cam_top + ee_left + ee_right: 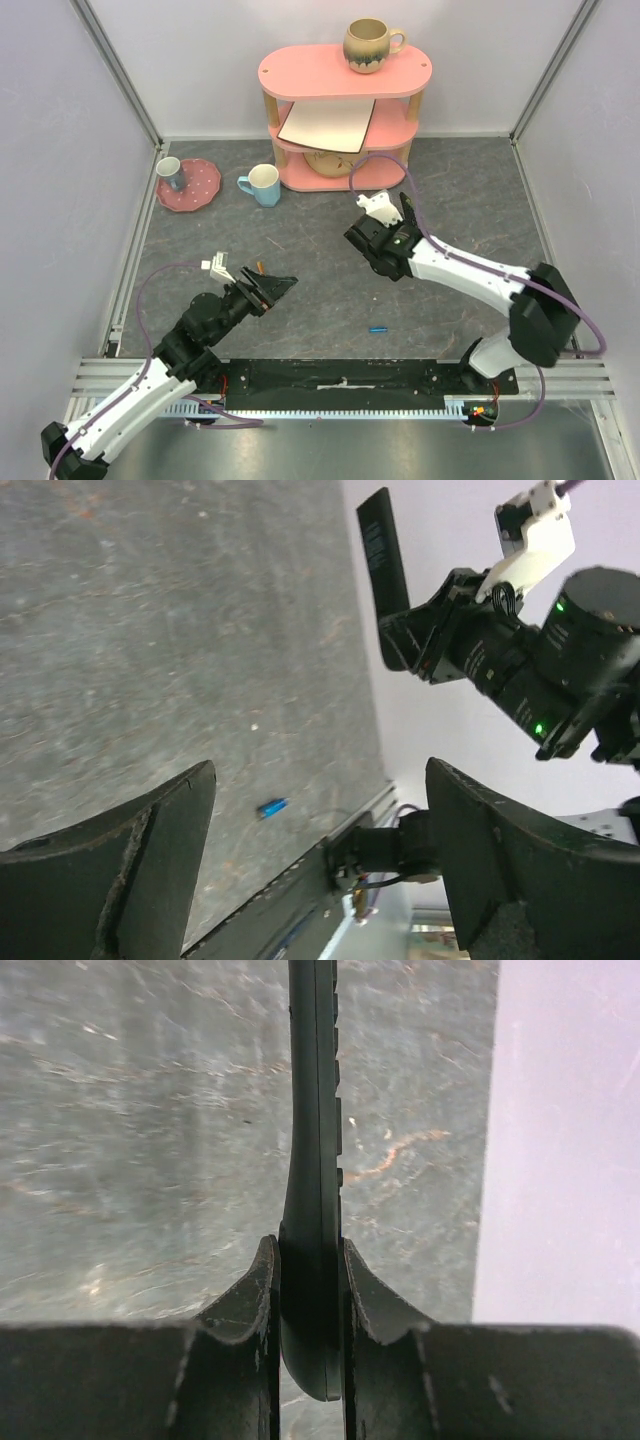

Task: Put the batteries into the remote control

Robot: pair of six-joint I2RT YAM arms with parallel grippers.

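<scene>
My right gripper (310, 1290) is shut on the near end of the black remote control (315, 1110), which juts out edge-on above the grey table. In the left wrist view the remote control (383, 550) sticks up from the right gripper (400, 630). The blue battery (378, 328) lies alone on the table near the front rail, also visible as the blue battery (271, 807). My left gripper (278, 288) stands wide open and empty, left of centre. A small red-orange sliver (261, 267), apparently the other battery, shows just behind it.
A pink shelf (345, 70) stands at the back with a mug (370, 45) on top. A blue mug (263, 185) and a pink plate (205, 190) bearing a cup sit back left. A black rail (340, 378) runs along the near edge.
</scene>
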